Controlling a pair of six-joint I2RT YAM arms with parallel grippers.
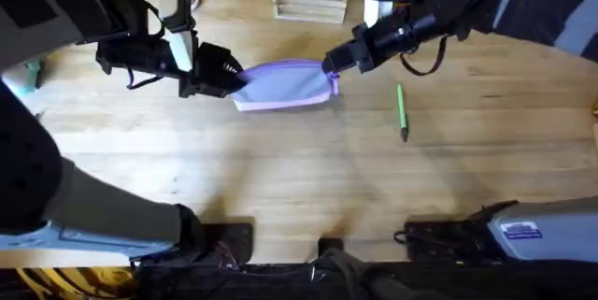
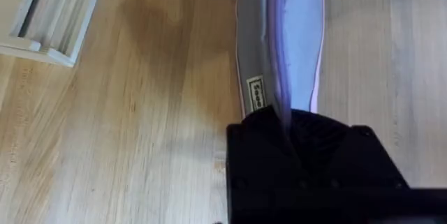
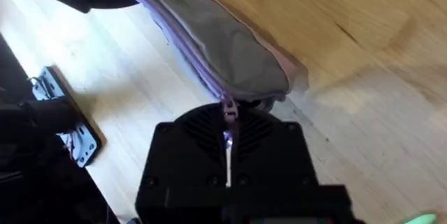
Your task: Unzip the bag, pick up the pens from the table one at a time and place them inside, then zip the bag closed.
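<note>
So the bag [image 1: 283, 86] is held up off the table [image 1: 308, 178] with its long axis running left-right, stretched between both arms. The left gripper [image 1: 231, 78] is clamping the left end, and the right gripper [image 1: 334, 68] is pinching the zipper pull [image 3: 228, 116] at the right end. I'd guess the zipper needs dragging leftward along the bag. The pen [image 1: 402, 110] is sitting just right of it, nearer the right arm.

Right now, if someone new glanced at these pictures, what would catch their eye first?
Probably the lavender bag stretched between two arms over the middle of the table: the left end effector clamps one end, the right end effector pinches the zipper pull at the other. Next, the lone green pen lying to the bag's right.
</note>
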